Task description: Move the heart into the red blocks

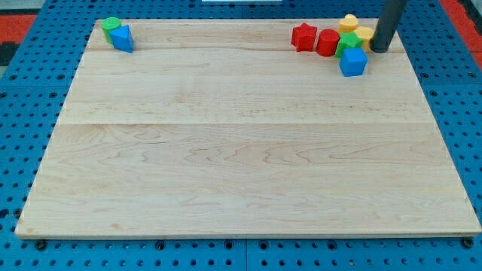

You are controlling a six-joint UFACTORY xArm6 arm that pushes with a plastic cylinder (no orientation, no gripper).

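Two red blocks sit near the view's top right: a red star [303, 36] and a red cylinder-like block [327, 42] just to its right. A green block [349, 39] touches the red cylinder's right side. A yellow block [348, 22], the heart, lies above it, and another yellow block [364, 35] lies to the right. A blue cube [352, 62] sits below them. My tip [379, 50] stands against the right side of the right-hand yellow block.
A green block [111, 25] and a blue block [122, 38] sit together at the view's top left corner of the wooden board [248, 150]. Blue pegboard surrounds the board.
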